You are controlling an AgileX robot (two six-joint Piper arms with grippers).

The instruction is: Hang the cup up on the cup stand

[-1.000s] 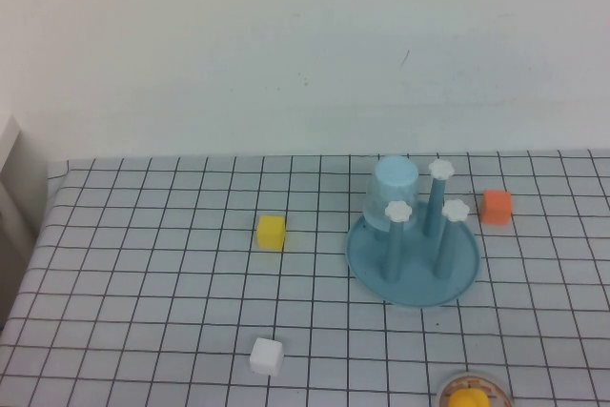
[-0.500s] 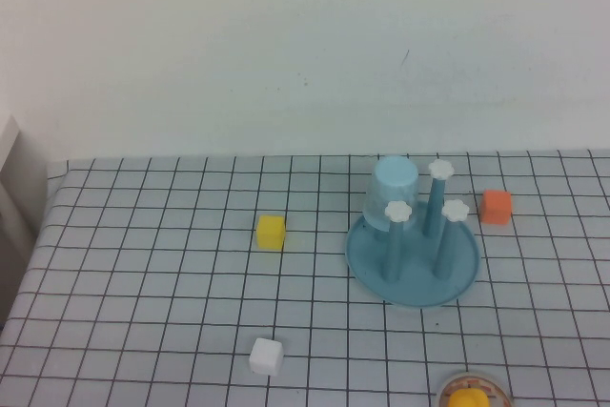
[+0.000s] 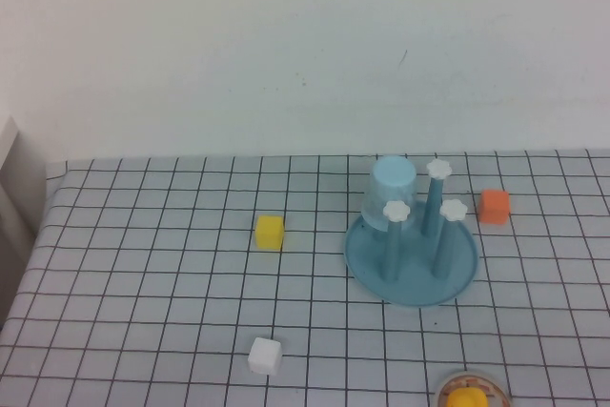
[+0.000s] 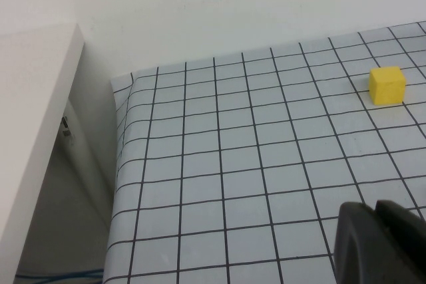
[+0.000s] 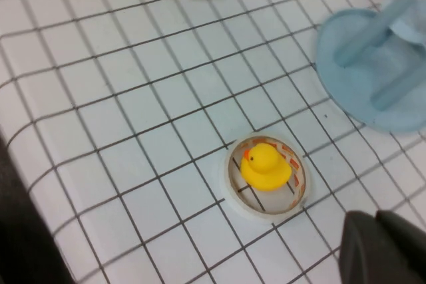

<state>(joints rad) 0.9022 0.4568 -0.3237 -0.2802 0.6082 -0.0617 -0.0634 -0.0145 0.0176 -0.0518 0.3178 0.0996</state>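
Left pincer (image 4: 381, 244) and right pincer (image 5: 379, 249), both closed and empty, off one cup (image 3: 391, 193), one cup stand (image 3: 412, 253), three cubes

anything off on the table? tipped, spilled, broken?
Nothing stands out. The cup sits upside down over a rear peg of the cup stand, which stands level. Yellow block, orange block, white block and the duck in its ring look undisturbed. Left gripper and right gripper are shut, holding nothing.
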